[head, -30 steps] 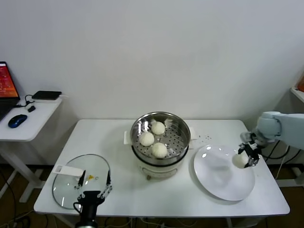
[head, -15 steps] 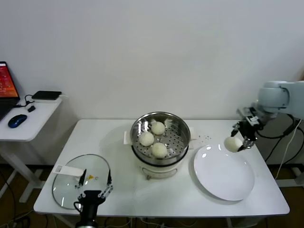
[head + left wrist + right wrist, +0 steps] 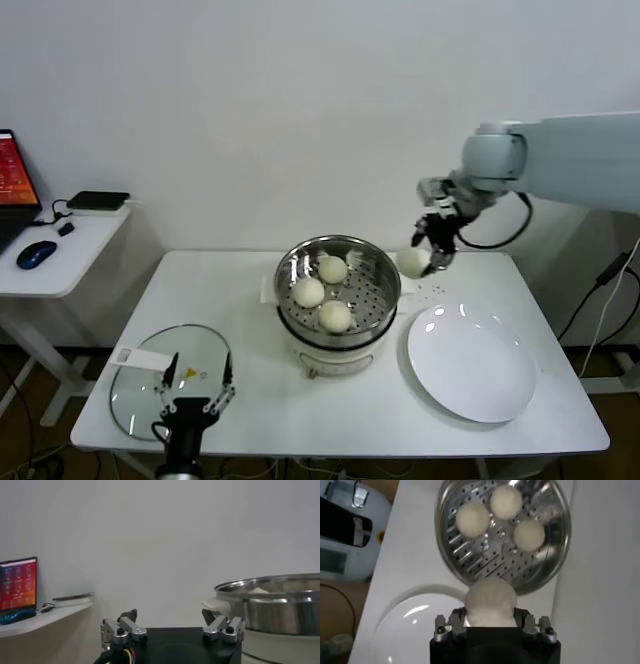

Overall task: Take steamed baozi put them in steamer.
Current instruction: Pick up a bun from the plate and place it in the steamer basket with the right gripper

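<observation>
Right claw [image 3: 428, 257] grips smooth domed baozi [image 3: 413, 262] beside perforated steel steamer [image 3: 338, 290].

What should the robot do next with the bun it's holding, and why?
Probably carry it a little further toward the robot's left, over the steamer, then lower it. The right tool grips the fourth baozi just beside the steamer's rim, not yet above the tray. Three buns sit there already, with bare tray on the near right side.

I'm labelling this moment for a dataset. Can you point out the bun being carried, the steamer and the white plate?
carried baozi [image 3: 412, 262], head view, on its rounded side left of the right gripper.
steamer [image 3: 384, 264], head view, on its steel rim.
white plate [image 3: 470, 375], head view, on its bare middle.
</observation>
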`<control>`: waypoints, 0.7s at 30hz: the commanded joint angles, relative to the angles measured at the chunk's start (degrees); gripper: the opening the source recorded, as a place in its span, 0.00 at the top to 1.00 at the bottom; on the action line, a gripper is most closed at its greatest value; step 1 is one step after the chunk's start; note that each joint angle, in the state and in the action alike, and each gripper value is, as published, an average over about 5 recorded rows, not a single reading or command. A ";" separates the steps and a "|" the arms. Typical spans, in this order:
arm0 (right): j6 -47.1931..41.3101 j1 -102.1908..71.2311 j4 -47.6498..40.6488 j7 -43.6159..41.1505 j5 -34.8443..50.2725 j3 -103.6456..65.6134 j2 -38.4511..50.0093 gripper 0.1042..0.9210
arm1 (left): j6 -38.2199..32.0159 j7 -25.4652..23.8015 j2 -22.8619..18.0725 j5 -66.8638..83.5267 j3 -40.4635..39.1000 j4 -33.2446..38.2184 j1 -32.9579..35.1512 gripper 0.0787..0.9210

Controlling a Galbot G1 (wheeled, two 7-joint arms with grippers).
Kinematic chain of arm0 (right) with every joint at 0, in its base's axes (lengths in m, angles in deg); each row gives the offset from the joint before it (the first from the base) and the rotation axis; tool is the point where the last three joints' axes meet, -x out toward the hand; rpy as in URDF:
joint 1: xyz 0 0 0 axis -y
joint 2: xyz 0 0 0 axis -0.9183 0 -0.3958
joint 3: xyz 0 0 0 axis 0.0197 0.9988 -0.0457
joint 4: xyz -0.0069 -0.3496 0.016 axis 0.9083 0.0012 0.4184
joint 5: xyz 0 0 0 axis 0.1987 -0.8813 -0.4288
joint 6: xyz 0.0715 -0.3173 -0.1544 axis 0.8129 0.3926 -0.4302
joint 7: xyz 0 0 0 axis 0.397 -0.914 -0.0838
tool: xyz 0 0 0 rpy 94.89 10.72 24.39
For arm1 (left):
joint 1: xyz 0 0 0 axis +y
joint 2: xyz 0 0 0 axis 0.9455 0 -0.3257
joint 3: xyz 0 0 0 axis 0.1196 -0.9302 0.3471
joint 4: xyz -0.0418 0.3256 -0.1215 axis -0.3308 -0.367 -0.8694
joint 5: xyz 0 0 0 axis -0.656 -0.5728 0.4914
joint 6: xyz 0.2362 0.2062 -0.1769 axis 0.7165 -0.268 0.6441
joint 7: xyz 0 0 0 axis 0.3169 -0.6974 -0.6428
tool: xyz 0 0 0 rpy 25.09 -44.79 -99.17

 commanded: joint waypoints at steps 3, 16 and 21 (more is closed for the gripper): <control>-2.07 -16.15 -13.19 0.43 -1.27 -11.40 -11.51 0.34 | 0.05 -0.13 -0.03 0.43 0.59 -0.28 -0.12 0.12; -1.15 -23.55 -17.63 0.55 -7.92 -11.82 -11.41 0.34 | -0.73 0.15 -0.12 0.56 1.31 -2.01 -0.50 0.12; -0.83 -24.63 -18.98 0.51 -9.25 -12.00 -11.49 0.33 | -0.79 0.26 -0.10 0.65 1.41 -2.20 -0.64 0.12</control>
